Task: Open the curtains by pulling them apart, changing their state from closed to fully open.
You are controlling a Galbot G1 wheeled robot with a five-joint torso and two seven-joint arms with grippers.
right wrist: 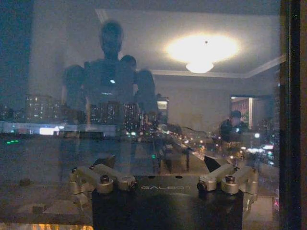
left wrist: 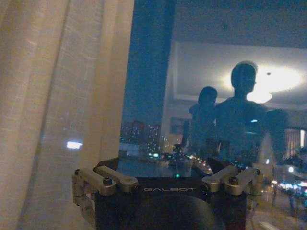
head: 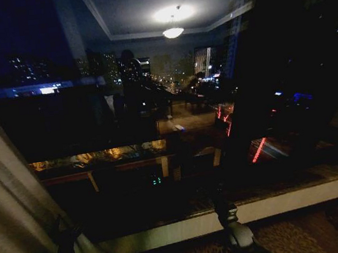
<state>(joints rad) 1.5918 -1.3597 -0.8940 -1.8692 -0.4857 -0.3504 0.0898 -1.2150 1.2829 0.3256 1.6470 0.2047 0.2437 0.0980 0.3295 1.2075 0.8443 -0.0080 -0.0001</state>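
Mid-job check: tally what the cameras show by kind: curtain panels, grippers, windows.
Curtain panels: 1, the curtain gathered at the robot's left
Grippers: 2, the left gripper beside that curtain and the right gripper facing bare glass, both open
Windows: 1, the window, uncovered
Total: 4

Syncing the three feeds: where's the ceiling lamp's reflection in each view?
Head view: lamp reflection high up, right of the robot's silhouette.
Left wrist view: beyond the left pincer, lamp reflection glows against the silhouette's head.
Right wrist view: beyond the right pincer, lamp reflection clear of the silhouette.
Shared landmark: the robot's silhouette.
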